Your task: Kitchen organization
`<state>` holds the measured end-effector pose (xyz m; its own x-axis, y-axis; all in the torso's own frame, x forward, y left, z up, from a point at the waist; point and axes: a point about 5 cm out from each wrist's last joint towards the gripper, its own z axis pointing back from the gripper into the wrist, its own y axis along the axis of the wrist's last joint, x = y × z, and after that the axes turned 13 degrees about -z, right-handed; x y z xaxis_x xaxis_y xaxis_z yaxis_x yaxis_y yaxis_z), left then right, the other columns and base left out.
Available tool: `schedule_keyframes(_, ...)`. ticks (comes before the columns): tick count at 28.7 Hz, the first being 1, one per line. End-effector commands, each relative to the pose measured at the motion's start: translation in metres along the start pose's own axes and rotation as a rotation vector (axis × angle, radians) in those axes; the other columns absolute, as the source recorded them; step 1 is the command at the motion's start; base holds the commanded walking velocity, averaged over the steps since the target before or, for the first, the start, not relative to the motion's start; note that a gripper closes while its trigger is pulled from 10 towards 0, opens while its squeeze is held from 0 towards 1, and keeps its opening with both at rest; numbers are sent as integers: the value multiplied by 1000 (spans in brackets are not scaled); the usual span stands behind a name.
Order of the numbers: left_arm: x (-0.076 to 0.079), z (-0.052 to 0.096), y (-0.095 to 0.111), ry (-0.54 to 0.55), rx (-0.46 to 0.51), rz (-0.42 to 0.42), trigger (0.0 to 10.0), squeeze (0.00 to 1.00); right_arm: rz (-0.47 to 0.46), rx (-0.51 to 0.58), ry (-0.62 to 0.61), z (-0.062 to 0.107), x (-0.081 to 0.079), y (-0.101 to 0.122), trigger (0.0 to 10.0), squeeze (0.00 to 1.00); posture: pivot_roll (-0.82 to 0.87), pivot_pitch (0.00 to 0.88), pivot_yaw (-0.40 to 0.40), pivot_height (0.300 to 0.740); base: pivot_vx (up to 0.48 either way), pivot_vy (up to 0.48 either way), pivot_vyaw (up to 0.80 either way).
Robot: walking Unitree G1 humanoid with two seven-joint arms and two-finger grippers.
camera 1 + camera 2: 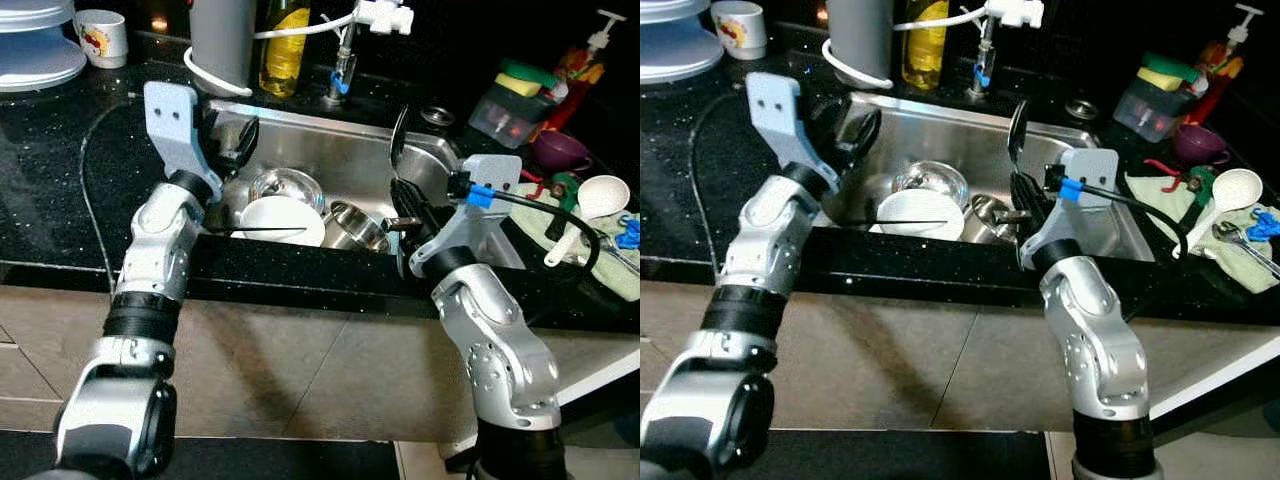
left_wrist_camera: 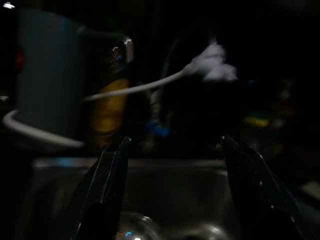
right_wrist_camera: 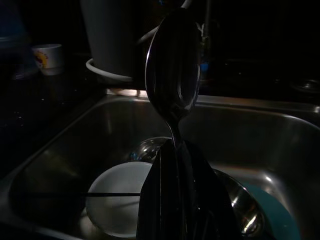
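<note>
My right gripper [image 1: 405, 197] is shut on the handle of a dark metal spoon [image 3: 172, 65], holding it upright above the right part of the steel sink [image 1: 330, 135]. In the sink lie a white bowl [image 1: 283, 220] with a thin black stick [image 1: 262, 230] across it, a glass bowl [image 1: 287, 185] behind it, and a steel pot [image 1: 355, 225] to its right. My left gripper [image 1: 228, 135] hovers open at the sink's left rim, its fingers [image 2: 112, 170] spread wide with nothing between them.
Behind the sink stand a grey cylinder [image 1: 222, 40], a yellow oil bottle [image 1: 284, 45] and the faucet [image 1: 345, 60]. A white mug [image 1: 100, 38] sits at the back left. Right of the sink are a white ladle [image 1: 590, 205], a purple cup [image 1: 560, 150], a sponge box [image 1: 510, 105] and a pump bottle [image 1: 580, 60].
</note>
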<state>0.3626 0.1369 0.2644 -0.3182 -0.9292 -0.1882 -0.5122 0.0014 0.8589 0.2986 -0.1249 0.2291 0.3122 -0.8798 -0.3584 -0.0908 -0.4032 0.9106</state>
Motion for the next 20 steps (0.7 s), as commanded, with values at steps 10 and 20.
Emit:
schedule_keyframes(10, 41, 39, 7, 66, -51, -75, 10000, 0, 105, -25, 16, -48, -3, -16, 10000, 0, 114, 0, -190, 740, 0, 0, 0)
schedule_keyframes(20, 33, 64, 8, 160, -132, -235, 10000, 0, 126, 33, -102, -75, 8, -14, 10000, 0, 139, 0, -195, 740, 0, 0, 0)
